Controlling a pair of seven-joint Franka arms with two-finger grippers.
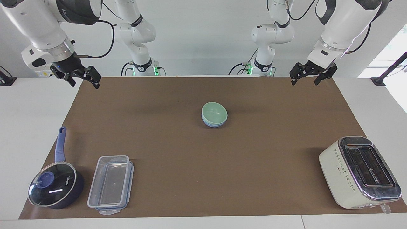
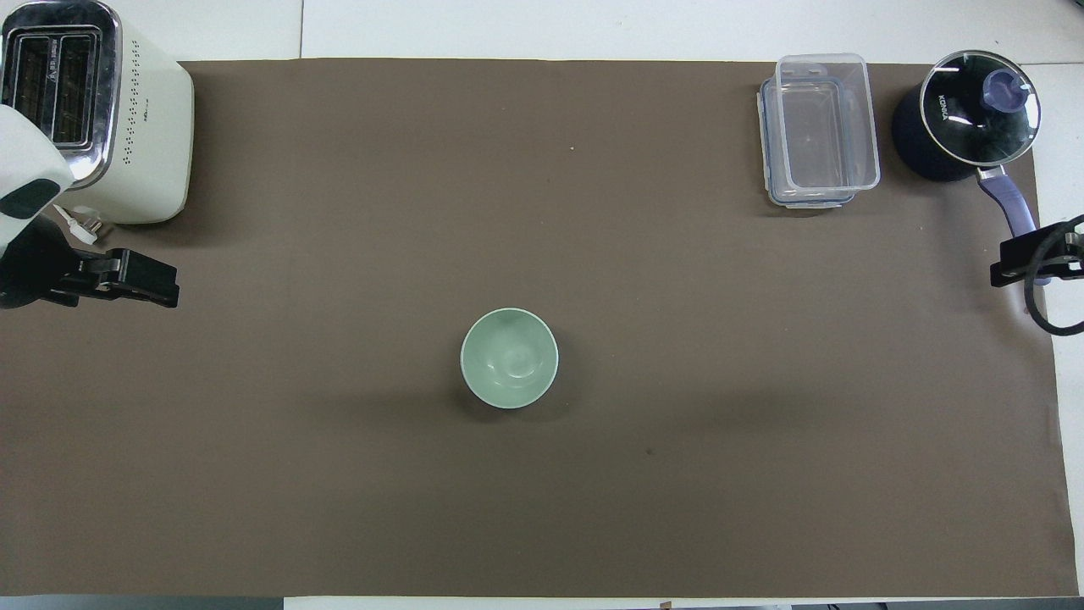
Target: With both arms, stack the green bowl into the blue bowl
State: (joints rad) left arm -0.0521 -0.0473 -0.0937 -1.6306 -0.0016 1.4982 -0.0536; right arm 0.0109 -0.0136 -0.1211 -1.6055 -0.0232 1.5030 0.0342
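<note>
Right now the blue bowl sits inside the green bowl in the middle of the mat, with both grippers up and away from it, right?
Not quite: it is reversed. The facing view shows the green bowl nested inside the blue bowl. The rest holds: the left gripper and the right gripper hang clear of the bowls.

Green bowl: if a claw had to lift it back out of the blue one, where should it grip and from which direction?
Probably the rim, from straight above. The green bowl sits upright, nested in the blue bowl, which covers its lower wall; only the rim and open inside are free. One finger would go inside, one outside. Left claw and right claw both hang open, apart from it, over the mat's left and right sides.
</note>
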